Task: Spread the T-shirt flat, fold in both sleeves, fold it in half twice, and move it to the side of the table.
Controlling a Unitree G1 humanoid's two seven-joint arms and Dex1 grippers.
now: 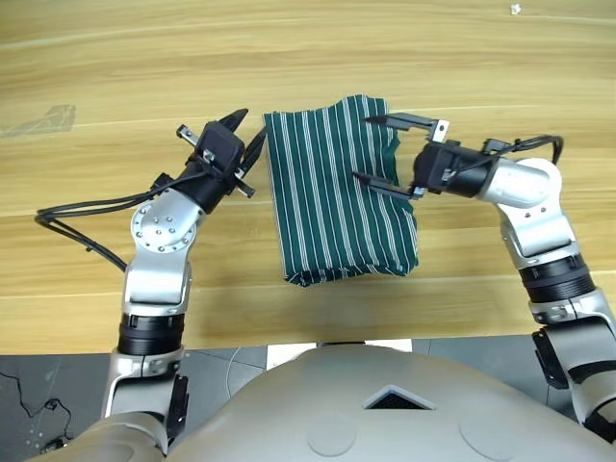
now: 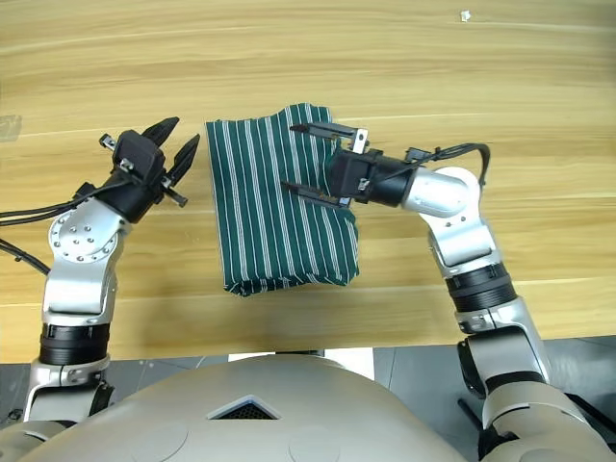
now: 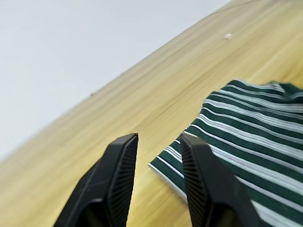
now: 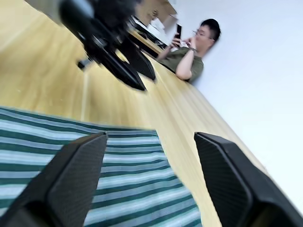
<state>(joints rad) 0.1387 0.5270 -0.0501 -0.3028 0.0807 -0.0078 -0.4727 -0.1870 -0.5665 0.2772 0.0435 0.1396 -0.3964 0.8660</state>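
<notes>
The T-shirt (image 1: pixel 337 188), dark green with thin white stripes, lies folded into a tall rectangle in the middle of the wooden table (image 1: pixel 96 58). My left gripper (image 1: pixel 246 137) hovers just left of the shirt's far left corner (image 3: pixel 163 165), fingers (image 3: pixel 116 179) apart and empty. My right gripper (image 1: pixel 373 149) is over the shirt's right edge near the far right corner, its two black fingers (image 4: pixel 75 179) spread wide above the cloth (image 4: pixel 71 151) with nothing held. The left gripper (image 4: pixel 135 71) also appears across the shirt in the right wrist view.
Bare wood surrounds the shirt on both sides and beyond it. A small white scrap (image 1: pixel 516 9) lies far back right. The table's near edge (image 1: pixel 289 345) runs just in front of the shirt.
</notes>
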